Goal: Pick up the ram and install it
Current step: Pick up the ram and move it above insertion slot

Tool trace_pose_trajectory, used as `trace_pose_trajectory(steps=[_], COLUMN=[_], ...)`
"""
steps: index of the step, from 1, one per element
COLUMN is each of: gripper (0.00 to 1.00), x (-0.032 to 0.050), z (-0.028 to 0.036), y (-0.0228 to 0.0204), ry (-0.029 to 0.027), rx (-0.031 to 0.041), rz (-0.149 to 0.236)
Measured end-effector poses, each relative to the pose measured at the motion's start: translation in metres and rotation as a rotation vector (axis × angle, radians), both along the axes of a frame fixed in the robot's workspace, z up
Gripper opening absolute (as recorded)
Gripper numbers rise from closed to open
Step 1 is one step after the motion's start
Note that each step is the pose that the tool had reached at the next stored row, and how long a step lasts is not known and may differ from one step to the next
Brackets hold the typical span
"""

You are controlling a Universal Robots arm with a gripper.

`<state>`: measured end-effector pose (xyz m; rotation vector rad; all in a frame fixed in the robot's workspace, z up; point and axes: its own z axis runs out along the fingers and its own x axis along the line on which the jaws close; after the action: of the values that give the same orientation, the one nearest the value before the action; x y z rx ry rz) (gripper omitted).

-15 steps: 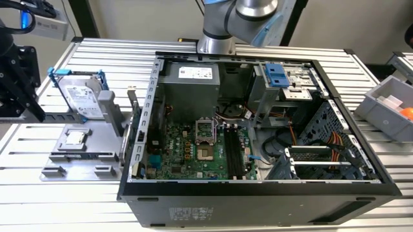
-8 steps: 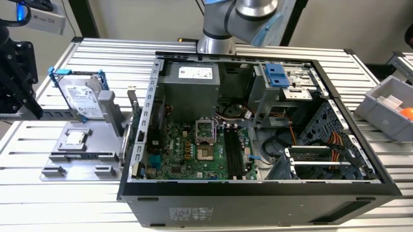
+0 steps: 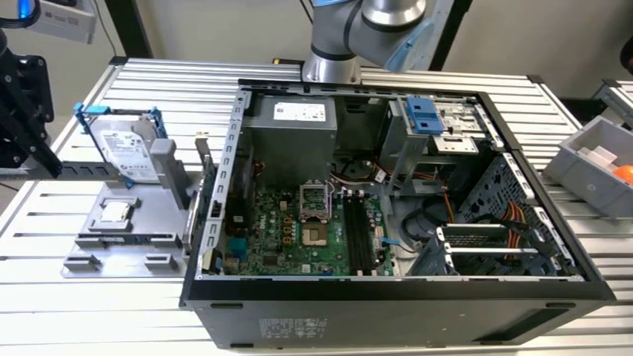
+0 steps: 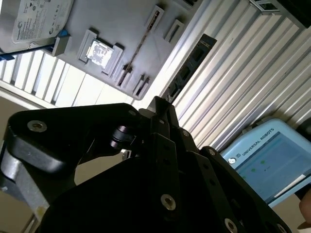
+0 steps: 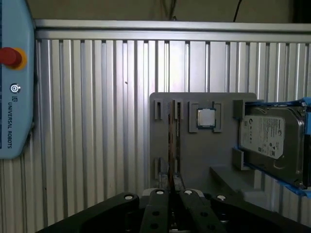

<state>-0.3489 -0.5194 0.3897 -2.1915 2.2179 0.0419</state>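
The claw point(image 5: 173, 190) hangs well above the surface point(image 5: 97, 145). In both wrist views its two halves look drawn together at the tip, with the ram pinched between them.

The ribbed metal surface carries the rest. The open case point(image 3: 396, 311) lies on its side and takes most of the exterior view. Inside it is the green board point(image 3: 287, 237), and the black slots point(image 3: 358, 230) on it look empty. Just beside the case, toward the exterior view's left, sits a grey tray point(image 3: 158, 222). A drive point(image 3: 129, 152) in a blue frame stands on edge along the tray's far side.

The ram point(image 5: 171, 141) is in the claw, already lifted. It is held on edge in the air, so from above it shows as a thin line. A small square chip point(image 5: 206, 118) lies in the tray, near the drive but not touching it.

In the first wrist view the ram's long axis runs straight out from the claw's tip. By my reading the claw grips the stick at its nearer end.

The held stick is clear of the holder posts. The case's side wall stands between the tray and the slots. A pendant point(image 5: 14, 82) rests well apart at the surface's edge.
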Motion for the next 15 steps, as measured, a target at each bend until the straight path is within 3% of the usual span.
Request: trace_pose_trajectory(steps=[15], gripper=[0.00], x=[0.0001], z=[0.0020], y=[0.0000], ry=[0.0003], rx=[-0.0053], rz=[0.000])
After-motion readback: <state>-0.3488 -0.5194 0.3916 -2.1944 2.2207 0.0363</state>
